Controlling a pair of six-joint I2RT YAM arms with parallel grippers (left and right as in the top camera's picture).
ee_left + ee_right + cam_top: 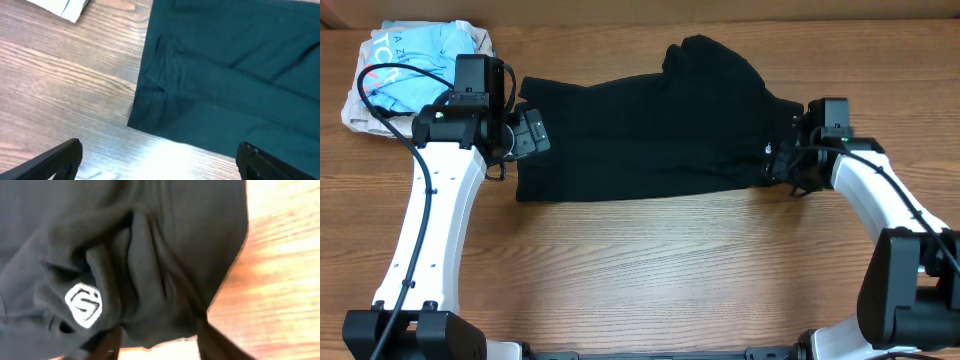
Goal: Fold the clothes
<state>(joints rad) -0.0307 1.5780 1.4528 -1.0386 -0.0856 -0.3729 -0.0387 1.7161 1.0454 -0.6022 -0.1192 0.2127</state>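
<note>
Black garment (640,140) lies flat just right of the shirt (420,50); no containers in sight.
We judge it soft, light, limp: best pinched at edges or corners. Our left gripper (160,149), nearest the shirt, gapes empty; the right gripper (161,341), farthest from it, straddles bunched cloth, held or not we cannot tell.

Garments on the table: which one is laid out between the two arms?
The black garment, spread across the middle with a white logo near one end. The light-blue shirt lies piled on the beige one in a corner.
</note>
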